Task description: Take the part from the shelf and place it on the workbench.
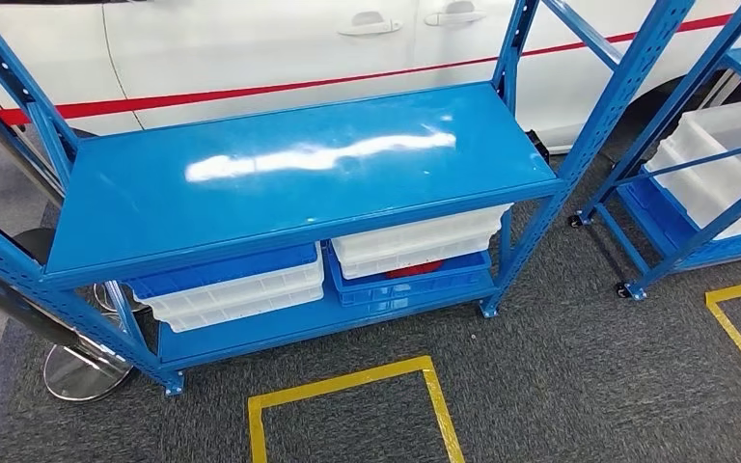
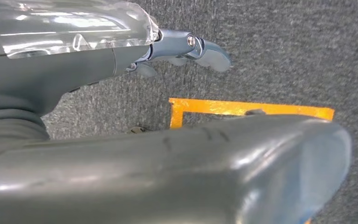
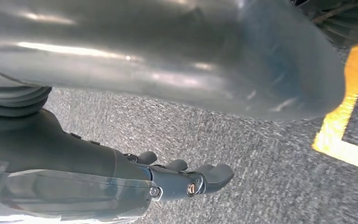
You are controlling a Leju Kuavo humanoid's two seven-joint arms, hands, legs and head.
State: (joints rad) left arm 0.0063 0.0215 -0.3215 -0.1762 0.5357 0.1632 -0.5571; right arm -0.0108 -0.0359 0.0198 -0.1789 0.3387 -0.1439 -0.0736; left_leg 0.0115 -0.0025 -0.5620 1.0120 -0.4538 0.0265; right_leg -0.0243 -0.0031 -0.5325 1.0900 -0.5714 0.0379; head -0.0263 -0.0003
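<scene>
Approach phase, nothing grasped. Left hand [image 2: 186,49] and right hand [image 3: 186,179] hang over grey carpet, fingers apart and empty. Likely part — a red piece [image 1: 415,270] in the blue bin [image 1: 410,283] under the white trays, lower shelf [image 1: 328,318] — hard to confirm. Best to crouch, reach low, avoid the tray edges.

The head view is bright and evenly lit from overhead. A long white streak of glare lies across the glossy top of the blue shelf [image 1: 299,183], and the white car [image 1: 251,48] behind it is bright but clear. Shadows under the shelf are soft, and the bins [image 1: 232,285] below sit in dimmer light. The straight posts lean outward toward the edges.

In both wrist views the thick thumb close to the lens is out of focus, with pale smeared highlights. The carpet [image 3: 242,154] looks grainy and slightly streaked, and the clear cover [image 2: 70,23] on the left hand [image 2: 186,49] throws bright reflections.
</scene>
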